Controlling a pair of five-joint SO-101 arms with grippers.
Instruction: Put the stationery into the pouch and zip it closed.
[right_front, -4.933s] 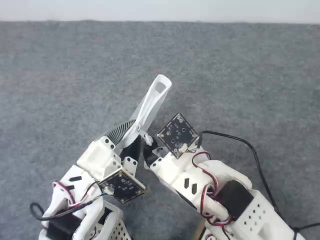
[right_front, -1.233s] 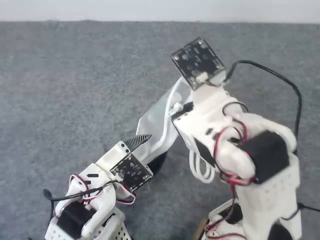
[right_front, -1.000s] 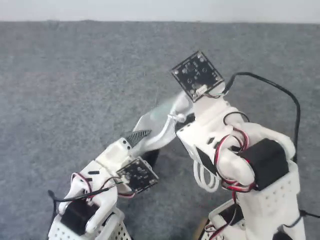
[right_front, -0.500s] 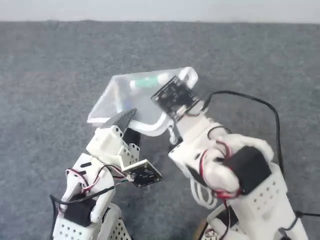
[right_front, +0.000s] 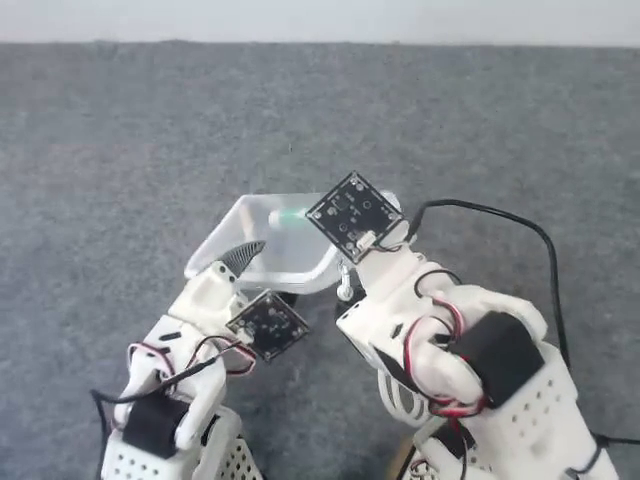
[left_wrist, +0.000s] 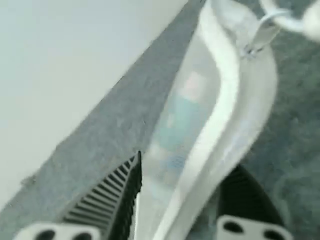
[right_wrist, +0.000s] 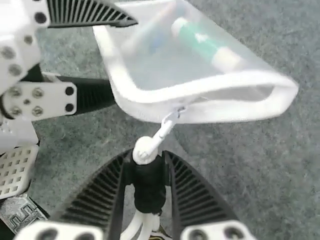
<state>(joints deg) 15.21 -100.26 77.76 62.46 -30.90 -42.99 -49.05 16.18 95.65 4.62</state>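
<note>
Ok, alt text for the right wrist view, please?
The right gripper clamps the zip pull of a translucent pouch with a green-and-white stationery item inside. The left gripper is open around the pouch's far end over grey carpet.

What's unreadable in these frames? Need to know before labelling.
- High view: the right arm's camera board covers part of the green item and part of the pouch's right end.
- Left wrist view: blur leaves the pouch contents a teal smear.
- Right wrist view: beside the green item, a bluish item is hazed by the pouch wall; type unclear.
</note>
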